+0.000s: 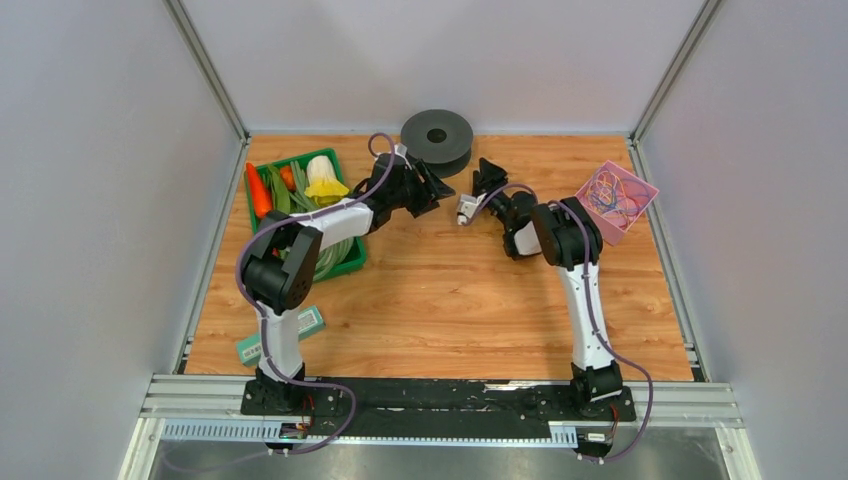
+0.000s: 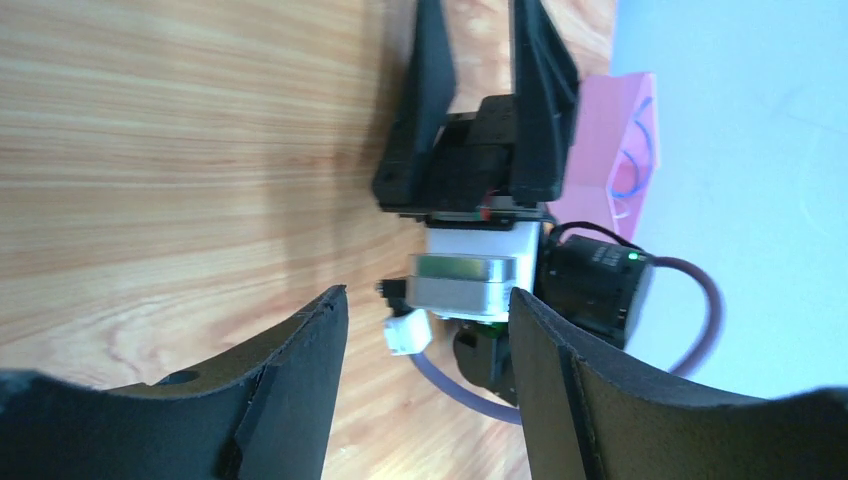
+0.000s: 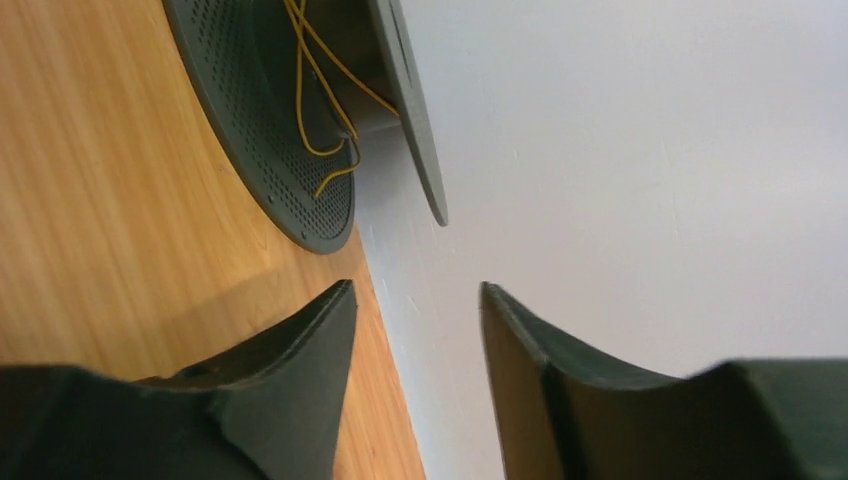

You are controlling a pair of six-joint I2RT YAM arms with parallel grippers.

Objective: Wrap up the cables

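**Both pincers released at the spool, yellow cable slack on its hub**

The left pincer (image 2: 428, 300) fills the foreground of its own wrist view. Its black fingers (image 2: 290, 390) are spread wide, with nothing between them. The right pincer (image 3: 417, 290) is likewise parted and empty, with only wall and table (image 1: 450, 300) showing through its gap.

Both arms reach to the far middle of the table, where the spool (image 1: 437, 138) stands close to the far wall. That is probably where the winding is done. The pincers are close to each other just near of the spool, apart and not touching. This looks like a stance for passing a strand from one to the other.

The pink tray (image 1: 598, 220) sits at far right, beside the right arm. It holds the loose cables (image 1: 612, 195), handy as a supply.

Only the right wrist view shows one yellow cable (image 3: 318, 110) between the spool's flanges, in a few slack loops rather than tight turns. From above, the spool is just a dark disc with no strand to be made out.

The top view alone gives the layout, including the green tray (image 1: 352, 264) of vegetables at far left. The left wrist view adds the right pincer seen from behind, plainly empty, and a blue loop in the pink tray behind it.
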